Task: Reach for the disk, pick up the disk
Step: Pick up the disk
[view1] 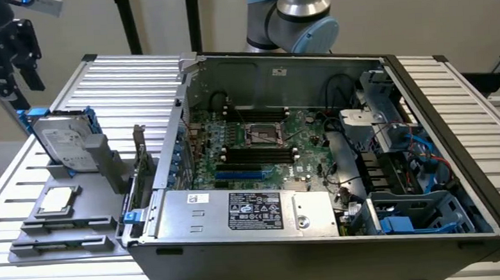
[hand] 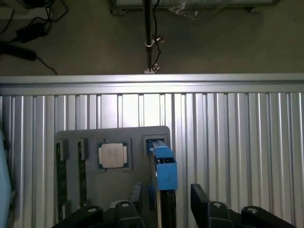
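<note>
The open claw [hand: 166, 198] hangs just above the disk [view1: 62, 142], which stands on edge in a grey holder [view1: 99, 202] below the finger gap but nearer one finger, so a straight descent could clip its blue rail [hand: 165, 172] and tip it over.

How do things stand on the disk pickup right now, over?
Gripper open, hovering above the disk, not touching. Disk upright on edge in grey holder, chip beside it. Nothing between gripper and disk.
</note>
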`<state>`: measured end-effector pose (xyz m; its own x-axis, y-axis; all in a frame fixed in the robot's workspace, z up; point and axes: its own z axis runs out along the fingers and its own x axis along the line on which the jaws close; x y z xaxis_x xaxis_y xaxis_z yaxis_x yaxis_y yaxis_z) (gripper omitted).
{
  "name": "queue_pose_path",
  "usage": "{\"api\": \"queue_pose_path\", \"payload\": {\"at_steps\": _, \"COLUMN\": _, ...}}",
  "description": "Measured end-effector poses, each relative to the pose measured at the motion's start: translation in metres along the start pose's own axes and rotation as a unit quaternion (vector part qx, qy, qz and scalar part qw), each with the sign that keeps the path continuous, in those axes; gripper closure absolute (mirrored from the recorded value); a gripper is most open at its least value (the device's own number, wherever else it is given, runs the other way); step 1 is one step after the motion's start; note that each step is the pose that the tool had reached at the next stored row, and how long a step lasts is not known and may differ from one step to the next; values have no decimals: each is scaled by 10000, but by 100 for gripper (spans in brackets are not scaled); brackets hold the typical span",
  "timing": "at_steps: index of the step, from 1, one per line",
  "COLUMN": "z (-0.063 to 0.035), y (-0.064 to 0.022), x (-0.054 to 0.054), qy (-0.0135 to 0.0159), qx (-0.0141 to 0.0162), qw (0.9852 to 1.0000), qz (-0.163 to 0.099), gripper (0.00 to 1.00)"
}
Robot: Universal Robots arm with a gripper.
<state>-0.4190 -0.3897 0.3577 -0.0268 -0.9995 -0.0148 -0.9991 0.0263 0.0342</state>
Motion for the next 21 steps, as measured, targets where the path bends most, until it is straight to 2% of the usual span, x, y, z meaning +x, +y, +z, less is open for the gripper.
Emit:
{"api": "queue_pose_path", "payload": {"at_steps": 1, "z": 18, "y": -1, "x": 0, "qy": 0, "qx": 0, "qw": 10000, "qz": 0, "gripper": 46}}
{"api": "queue_pose_path", "payload": {"at_steps": 7, "z": 127, "y": -4, "x": -19, "qy": 0, "qx": 8, "qw": 10000, "qz": -9, "gripper": 46}}
{"api": "queue_pose_path", "payload": {"at_steps": 12, "z": 220, "y": 8, "x": -67, "qy": -1, "qx": 32, "qw": 10000, "qz": -11, "gripper": 46}}
{"api": "queue_pose_path", "payload": {"at_steps": 21, "z": 351, "y": 23, "x": -68, "qy": 2, "qx": 33, "qw": 10000, "qz": -14, "gripper": 46}}
